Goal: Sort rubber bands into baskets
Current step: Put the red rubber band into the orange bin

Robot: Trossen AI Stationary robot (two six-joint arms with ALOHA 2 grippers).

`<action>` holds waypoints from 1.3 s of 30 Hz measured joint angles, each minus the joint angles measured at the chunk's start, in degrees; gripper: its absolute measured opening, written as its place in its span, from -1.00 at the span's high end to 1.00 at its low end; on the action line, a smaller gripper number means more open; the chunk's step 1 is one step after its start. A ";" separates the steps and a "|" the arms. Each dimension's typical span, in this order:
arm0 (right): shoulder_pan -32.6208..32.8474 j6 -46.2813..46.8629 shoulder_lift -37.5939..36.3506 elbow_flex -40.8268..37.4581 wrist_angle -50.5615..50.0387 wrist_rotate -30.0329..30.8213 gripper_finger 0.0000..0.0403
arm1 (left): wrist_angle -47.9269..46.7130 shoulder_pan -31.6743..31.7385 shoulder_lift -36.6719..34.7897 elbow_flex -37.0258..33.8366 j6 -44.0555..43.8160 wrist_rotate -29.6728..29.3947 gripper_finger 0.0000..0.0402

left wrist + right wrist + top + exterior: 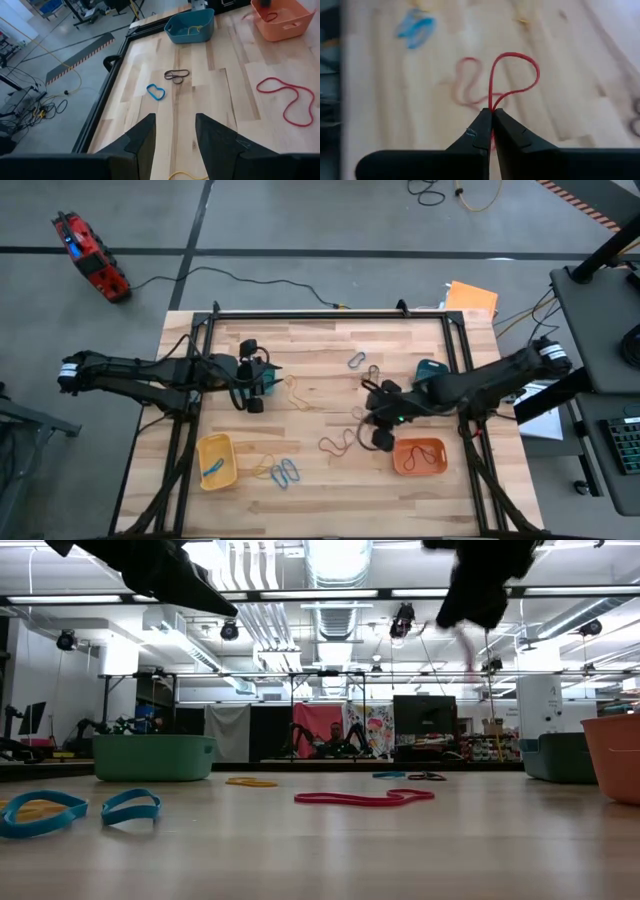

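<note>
1. Right hand (492,116) is pinched tight on a red rubber band (512,75), lifted above the desk (320,380) beside the orange basket (420,457).
2. Left hand (175,131) hovers with fingers parted, holding nothing, near the yellow band (297,392).

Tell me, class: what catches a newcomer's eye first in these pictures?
Probably the right hand, shut on a red rubber band lifted above the wooden table beside the orange basket. Next, the blue rubber bands lying near the yellow basket.
</note>
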 joint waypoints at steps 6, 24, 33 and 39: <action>5.56 3.76 -5.05 0.57 0.01 -5.85 0.96 | 0.49 0.00 0.00 0.00 0.02 -0.04 0.39; 16.92 39.71 -7.64 0.55 -26.48 -11.25 0.96 | 1.62 0.00 0.07 0.04 0.02 -0.04 0.39; 20.01 32.09 -7.62 -1.69 -31.39 -11.22 0.96 | 1.84 0.01 0.07 0.04 0.02 -0.06 0.39; 20.34 28.50 -5.63 -3.56 -32.06 -12.53 0.96 | 1.81 0.01 0.07 0.04 0.02 -0.06 0.39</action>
